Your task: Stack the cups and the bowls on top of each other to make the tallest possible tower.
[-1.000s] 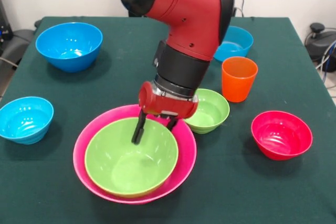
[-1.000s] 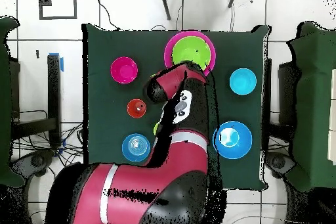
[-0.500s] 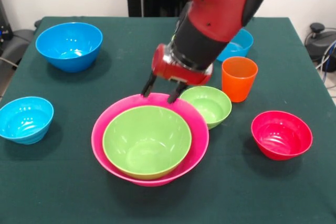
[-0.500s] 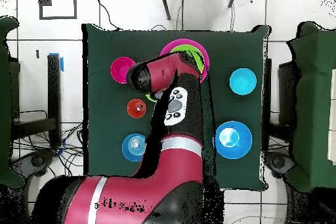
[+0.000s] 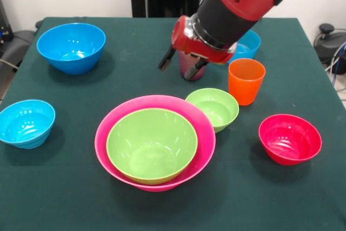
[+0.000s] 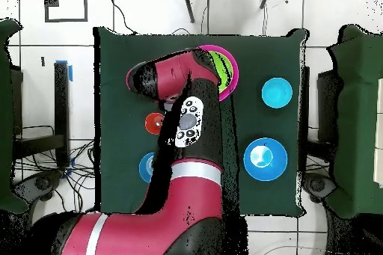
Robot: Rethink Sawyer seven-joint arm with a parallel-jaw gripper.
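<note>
The tower is the huge pink bowl (image 5: 195, 125) with the large green bowl (image 5: 151, 144) nested in it, at the front middle; it also shows in the overhead view (image 6: 229, 63). My gripper (image 5: 180, 66) hangs open and empty above the table behind the tower. The purple cup (image 5: 187, 60) shows between and behind its fingers. The orange cup (image 5: 246, 81) stands to the right, and the small green bowl (image 5: 213, 109) lies beside the tower. The small red bowl (image 5: 290, 139) lies at the right. The lime green cup is hidden.
The large blue bowl (image 5: 71, 47) stands at the back left. A small light-blue bowl (image 5: 26, 123) lies at the left edge. Another (image 5: 247, 44) is partly hidden behind the arm. In the overhead view the arm (image 6: 187, 125) covers much of the table.
My gripper has lifted out of the large green bowl and moved back and right, in front of the purple cup. The pink and green pile slid a little right, then stayed still.
</note>
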